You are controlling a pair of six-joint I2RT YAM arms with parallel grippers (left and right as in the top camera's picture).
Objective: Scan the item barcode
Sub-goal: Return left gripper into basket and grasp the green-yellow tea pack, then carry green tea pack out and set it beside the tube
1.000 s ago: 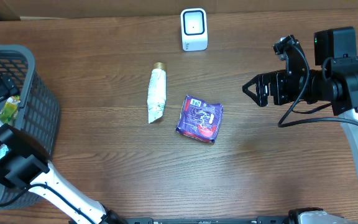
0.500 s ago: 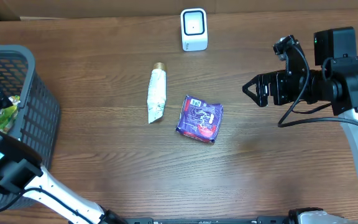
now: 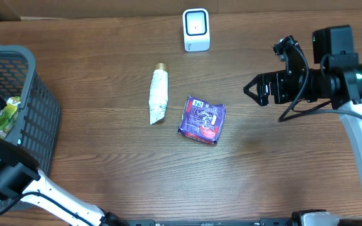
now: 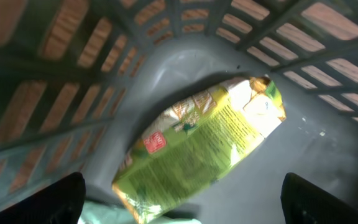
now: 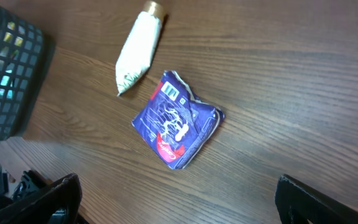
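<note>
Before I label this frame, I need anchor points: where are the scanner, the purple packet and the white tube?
scanner [image 3: 196, 26], overhead view, middle of its white face.
purple packet [image 3: 202, 119], overhead view, centre of the wrapper.
white tube [image 3: 158, 95], overhead view, middle of its body.

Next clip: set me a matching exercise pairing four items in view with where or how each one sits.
1. white tube with gold cap
2. purple foil packet
3. white box-shaped scanner
4. green-yellow pouch

A. inside the grey mesh basket
B. standing at the far edge of the wooden table
C. lying mid-table, white label showing
D. lying mid-table, cap towards the far edge

Pairs: 1-D, 2-C, 3-B, 4-A
</note>
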